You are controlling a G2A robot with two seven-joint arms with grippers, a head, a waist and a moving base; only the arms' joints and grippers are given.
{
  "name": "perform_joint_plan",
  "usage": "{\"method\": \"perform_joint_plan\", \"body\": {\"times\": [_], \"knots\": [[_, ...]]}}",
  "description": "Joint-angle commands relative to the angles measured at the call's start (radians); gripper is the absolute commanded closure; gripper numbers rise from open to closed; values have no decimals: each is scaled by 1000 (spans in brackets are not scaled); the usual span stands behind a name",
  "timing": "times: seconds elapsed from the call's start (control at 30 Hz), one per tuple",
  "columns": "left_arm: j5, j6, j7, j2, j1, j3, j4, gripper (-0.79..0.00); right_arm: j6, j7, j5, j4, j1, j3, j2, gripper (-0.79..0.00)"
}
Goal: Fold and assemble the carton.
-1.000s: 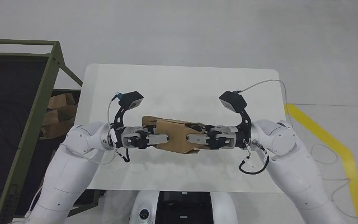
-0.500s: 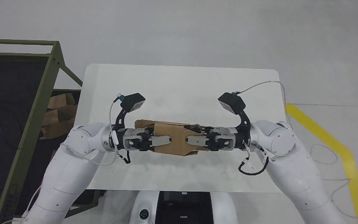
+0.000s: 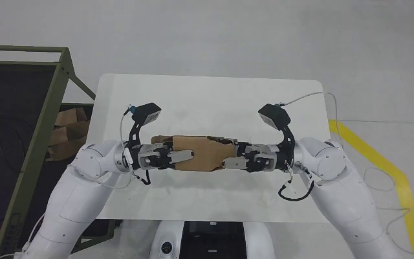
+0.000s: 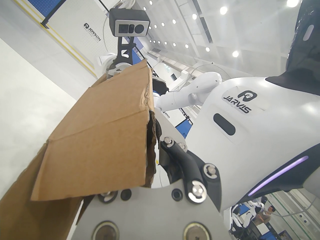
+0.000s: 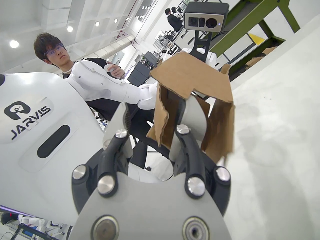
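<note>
The carton [image 3: 197, 153] is hanging between the two grippers over the middle of the white table [image 3: 207, 97], nearer the robot's side than the far edge. It is showing plain brown corrugated cardboard, partly opened into a rough tube, with creased panels, loose flaps and ragged, torn edges. Its long axis is running left to right, roughly along the table's near edge, with the left end sitting slightly farther from the robot than the right end. One open end is facing the right gripper [image 3: 228, 162], and the other end is pointing at the left gripper [image 3: 183, 156]. The right gripper's fingers [image 5: 191, 116] are standing spread. One is reaching inside the open end and the other is lying outside it, with a side flap between them and a gap showing beside that flap. The left gripper is closed on its end, clamping the cardboard.
</note>
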Motion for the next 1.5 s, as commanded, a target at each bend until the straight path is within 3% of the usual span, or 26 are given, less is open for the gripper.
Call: {"method": "perform_joint_plan", "body": {"times": [0.0,0.27,0.43,0.63,0.67,0.7,0.77,1.1,1.2,1.27,1.33,1.47], "knots": [[-14,-6,6,1,0,-9,-1,0,-12,-10,-6,-12,-13,26,4,-785],[-73,-20,20,5,-1,-45,-19,0,-39,-74,-43,-60,-99,141,22,-785],[-86,-32,32,5,-3,-58,-28,0,19,-100,-121,-86,-138,181,30,-785],[-91,-40,41,6,-2,-63,-37,0,104,-105,-203,-104,-137,154,32,-785],[-88,-42,42,6,-2,-64,-38,0,113,-106,-211,-105,-132,146,32,-610],[-87,-42,43,6,-1,-64,-39,0,116,-107,-215,-105,-127,138,31,-376],[-80,-44,44,7,-1,-65,-42,0,120,-106,-220,-103,-118,124,30,-286],[-57,-51,51,10,11,-68,-48,0,131,-113,-245,-103,-88,90,29,-194],[-54,-52,52,11,11,-64,-49,0,131,-115,-247,-103,-86,85,30,-135],[-53,-51,52,11,11,-61,-48,0,130,-116,-248,-104,-84,83,30,-43],[-53,-52,53,12,10,-59,-47,0,129,-118,-249,-104,-83,82,31,0],[-52,-52,52,13,9,-54,-42,0,126,-122,-249,-107,-83,81,32,0]]}}
